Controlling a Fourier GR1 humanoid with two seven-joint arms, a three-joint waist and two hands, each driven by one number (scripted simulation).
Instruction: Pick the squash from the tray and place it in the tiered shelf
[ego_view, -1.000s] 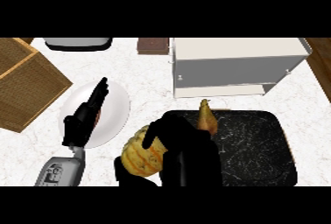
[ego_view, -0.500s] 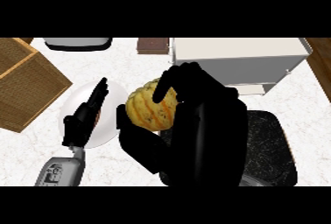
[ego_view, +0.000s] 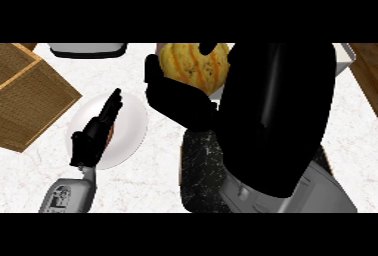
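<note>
Since the right forearm (ego_view: 277, 125) fills the view from 6 o'clock up to 1 o'clock, it is the biggest thing to reckon with. The right hand (ego_view: 176, 95) at its end has its fingers curled round the squash (ego_view: 193, 62), cupping it from below and from the left. The squash sits at 12 o'clock, well apart from the tray and close to the view's top edge, so I judge the pick done and the carry to the shelf the step in hand.

The tiered shelf (ego_view: 342, 59) is nearly all hidden behind the arm. Only a white sliver shows at 1 o'clock, and I cannot tell which tier the squash is level with. The next move, as I read it, calls for lining the squash up with a tier's opening and easing it in before the fingers uncurl.

The tray (ego_view: 201, 170), dark and speckled, lies at 6 o'clock, half covered by the forearm, with its left edge showing free. A wicker crate (ego_view: 33, 97) stands at 9 o'clock, well apart from the squash. The white plate (ego_view: 133, 125) lies at 8 o'clock, between crate and tray, and the left hand (ego_view: 94, 139) rests over it, fingers straight, holding nothing.

Bare counter (ego_view: 159, 187) shows between plate and tray and again at 11 o'clock, so the room lies leftward, and the tight side is probably the shelf's front edge. A small grey object (ego_view: 85, 49) sits at 11 o'clock, near the top edge.
</note>
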